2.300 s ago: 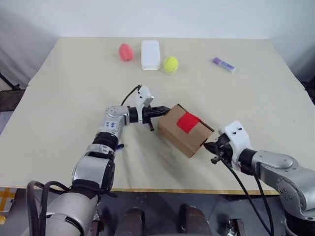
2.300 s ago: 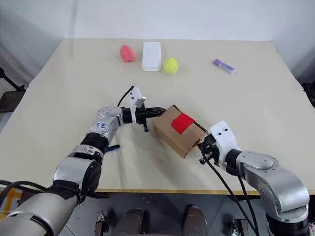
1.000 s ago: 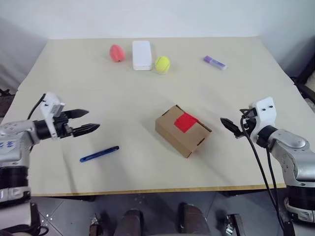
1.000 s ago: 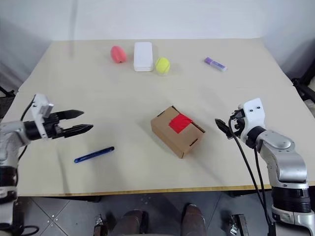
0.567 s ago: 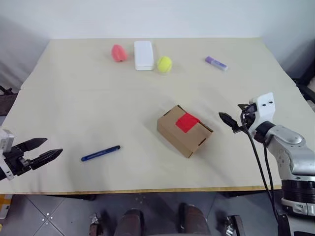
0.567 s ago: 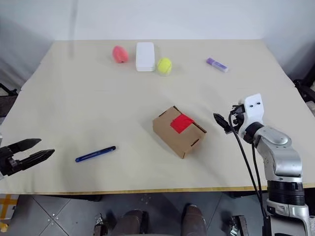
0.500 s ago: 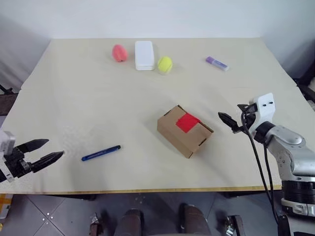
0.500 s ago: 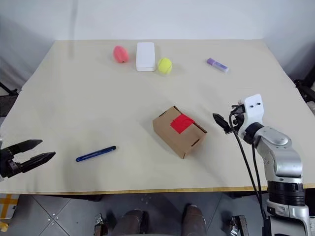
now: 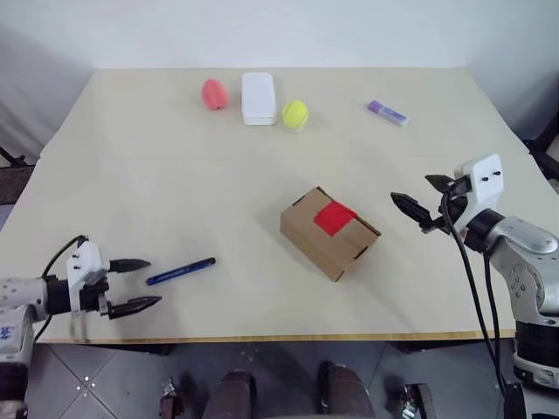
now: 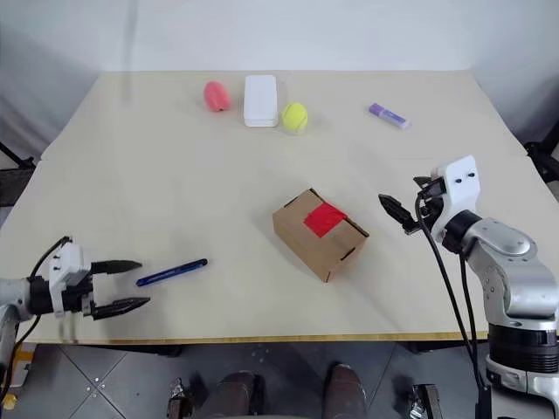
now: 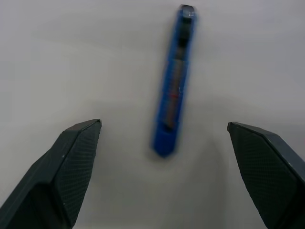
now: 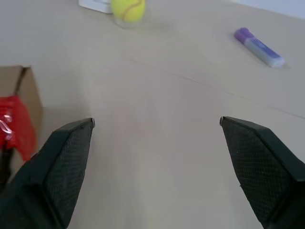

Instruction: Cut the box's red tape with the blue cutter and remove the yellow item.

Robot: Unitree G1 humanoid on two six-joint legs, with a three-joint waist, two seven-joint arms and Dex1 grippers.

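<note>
Left gripper (image 9: 131, 285) now nearer blue cutter (image 9: 181, 271); box (image 9: 329, 231) unmoved.

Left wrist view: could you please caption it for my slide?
Open left gripper lined up with the blue cutter lying on the table.

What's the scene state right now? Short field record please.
box: box shut, mid-table
red tape: red tape uncut across the flap seam
blue cutter: blue cutter flat on table, untouched
left gripper: left gripper open, facing the cutter's near end
right gripper: right gripper open, empty, right of box
yellow item: tennis ball at far side of table
</note>
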